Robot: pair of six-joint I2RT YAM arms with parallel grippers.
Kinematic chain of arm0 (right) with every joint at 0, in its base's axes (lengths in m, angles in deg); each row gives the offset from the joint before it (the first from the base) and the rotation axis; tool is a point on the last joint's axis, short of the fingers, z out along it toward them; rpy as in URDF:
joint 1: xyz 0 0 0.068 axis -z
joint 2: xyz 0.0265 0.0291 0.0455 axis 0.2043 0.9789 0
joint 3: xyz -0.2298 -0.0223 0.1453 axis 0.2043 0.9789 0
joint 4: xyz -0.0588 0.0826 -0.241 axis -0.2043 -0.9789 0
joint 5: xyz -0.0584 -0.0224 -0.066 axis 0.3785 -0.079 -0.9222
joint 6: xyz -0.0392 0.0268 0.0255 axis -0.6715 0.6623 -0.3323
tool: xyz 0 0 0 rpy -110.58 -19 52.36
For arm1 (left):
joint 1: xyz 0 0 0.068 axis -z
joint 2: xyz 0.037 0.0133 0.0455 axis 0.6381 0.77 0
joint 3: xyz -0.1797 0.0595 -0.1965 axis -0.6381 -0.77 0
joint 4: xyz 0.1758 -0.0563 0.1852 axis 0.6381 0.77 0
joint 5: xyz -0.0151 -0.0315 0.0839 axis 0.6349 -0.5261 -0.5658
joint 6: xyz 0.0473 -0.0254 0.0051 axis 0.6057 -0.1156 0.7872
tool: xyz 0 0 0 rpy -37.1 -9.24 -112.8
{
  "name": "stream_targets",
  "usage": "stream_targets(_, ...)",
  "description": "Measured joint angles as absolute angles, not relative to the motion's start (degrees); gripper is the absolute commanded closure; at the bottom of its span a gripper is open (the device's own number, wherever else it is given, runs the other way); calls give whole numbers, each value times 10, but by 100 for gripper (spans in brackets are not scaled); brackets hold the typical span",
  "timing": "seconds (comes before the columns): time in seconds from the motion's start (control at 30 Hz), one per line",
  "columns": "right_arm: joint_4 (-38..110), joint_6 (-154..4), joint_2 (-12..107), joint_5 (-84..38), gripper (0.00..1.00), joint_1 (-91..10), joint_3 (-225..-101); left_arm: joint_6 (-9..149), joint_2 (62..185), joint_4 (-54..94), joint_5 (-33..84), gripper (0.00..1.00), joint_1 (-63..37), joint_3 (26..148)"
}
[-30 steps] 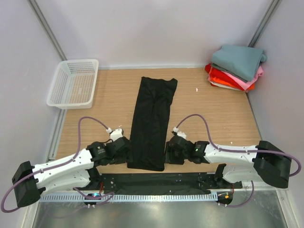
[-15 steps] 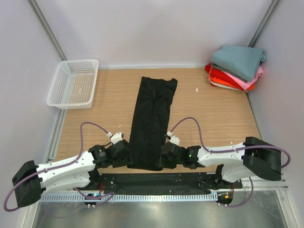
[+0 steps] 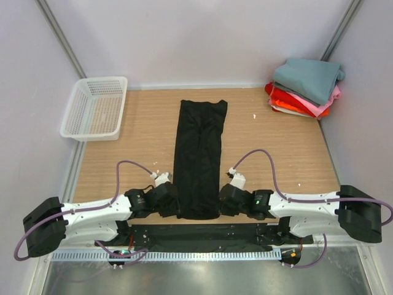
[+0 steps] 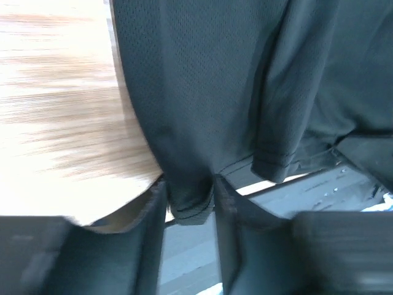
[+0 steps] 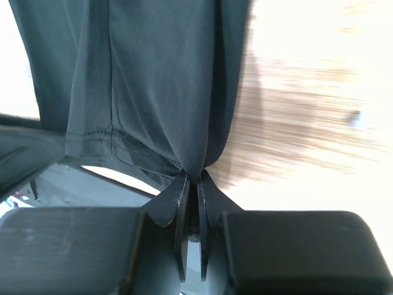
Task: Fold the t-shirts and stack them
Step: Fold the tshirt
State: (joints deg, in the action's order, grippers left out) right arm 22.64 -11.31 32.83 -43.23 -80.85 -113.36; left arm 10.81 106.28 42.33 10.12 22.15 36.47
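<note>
The black t-shirt [image 3: 199, 157] is laid flat as a long narrow strip down the middle, its near hem bunched at both corners. Far right, the others are stacked folded: teal-grey t-shirt [image 3: 307, 78] topmost, pink [image 3: 320, 106], red-orange [image 3: 284, 97] and white [image 3: 287, 111] beneath.

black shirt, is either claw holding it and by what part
Both hold the black shirt by its near hem: the left claw pinches the left corner, the right claw the right corner.
</note>
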Motion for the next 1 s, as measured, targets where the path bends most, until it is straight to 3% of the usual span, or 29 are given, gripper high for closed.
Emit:
stream_targets(0.23,185,-112,277,-450,96,-799,-1110,81,1093,400,105,85,254,367)
stream_targets(0.27,182,-112,272,-451,99,-799,-1107,80,1094,399,105,94,257,367)
stream_targets(0.33,181,-112,269,-451,99,-799,-1103,75,1096,400,104,100,261,367)
stream_targets(0.6,173,-122,281,-447,99,-799,-1118,73,1100,479,96,100,271,423)
stream_targets(0.83,109,-175,311,-471,99,-776,-1257,106,1102,599,51,100,262,576)
stream_targets(1.0,88,-237,352,-476,99,-719,-1350,158,1125,640,46,100,204,636)
